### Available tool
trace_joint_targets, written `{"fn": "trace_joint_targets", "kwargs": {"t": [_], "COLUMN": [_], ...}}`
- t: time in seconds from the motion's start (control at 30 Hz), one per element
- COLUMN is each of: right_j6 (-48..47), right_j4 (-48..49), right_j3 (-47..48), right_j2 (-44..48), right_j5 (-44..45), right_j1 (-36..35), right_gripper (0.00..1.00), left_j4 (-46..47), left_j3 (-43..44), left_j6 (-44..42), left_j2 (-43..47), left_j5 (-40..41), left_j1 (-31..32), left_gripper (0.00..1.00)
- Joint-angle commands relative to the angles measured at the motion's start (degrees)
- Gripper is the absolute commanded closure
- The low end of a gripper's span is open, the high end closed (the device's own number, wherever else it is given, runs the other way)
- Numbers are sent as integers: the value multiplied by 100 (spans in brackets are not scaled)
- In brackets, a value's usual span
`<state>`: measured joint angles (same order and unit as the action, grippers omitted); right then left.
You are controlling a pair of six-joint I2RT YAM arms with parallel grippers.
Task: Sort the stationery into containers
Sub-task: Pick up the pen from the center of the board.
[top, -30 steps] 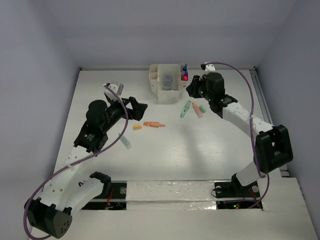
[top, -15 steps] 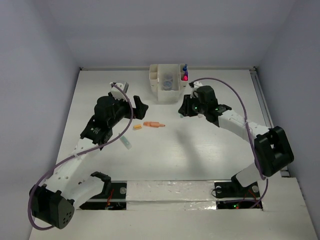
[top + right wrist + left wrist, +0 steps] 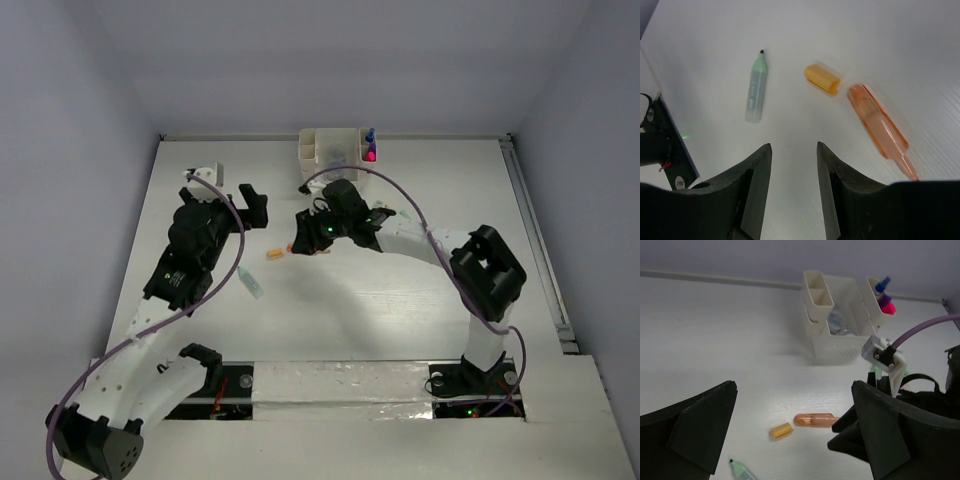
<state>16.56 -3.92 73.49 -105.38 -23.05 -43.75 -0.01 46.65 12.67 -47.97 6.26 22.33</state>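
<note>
The white organizer stands at the back of the table, also seen in the left wrist view. A blue-capped bottle and a pink marker stick out of its right side compartment. An uncapped orange marker lies on the table, with its orange cap and a mint green marker nearby. My right gripper hovers low just beside the orange marker, open with nothing between its fingers. My left gripper is wide open and empty, above and to the left of the marker.
From above, the orange cap and mint green marker lie left of the right gripper. The right arm stretches across the table's middle from the right. Grey walls close in the table on three sides.
The right arm has swung left from beside the organizer to the orange marker, and its jaws have widened. The left gripper has pulled back to the left, staying wide open.
</note>
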Motion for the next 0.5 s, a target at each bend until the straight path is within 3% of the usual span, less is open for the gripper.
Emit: {"fn": "trace_joint_targets", "kwargs": {"t": [0.0,0.23,0.47], "right_j6": [-241,-328,-627], "right_j4": [-46,-1215,-1927], "right_j3": [918,2272,3581], "right_j2": [-359,-1343,-2328], "right_j5": [-210,1335,1767], "right_j1": [-388,-1250,-1663], "right_gripper": [52,38,37], "left_j4": [72,10,27], "left_j3": [160,160,186], "left_j6": [165,368,351], "left_j2": [261,674,806], "left_j5": [920,1570,1492], "left_j1": [-131,-580,-633], "left_gripper": [1,1,1]}}
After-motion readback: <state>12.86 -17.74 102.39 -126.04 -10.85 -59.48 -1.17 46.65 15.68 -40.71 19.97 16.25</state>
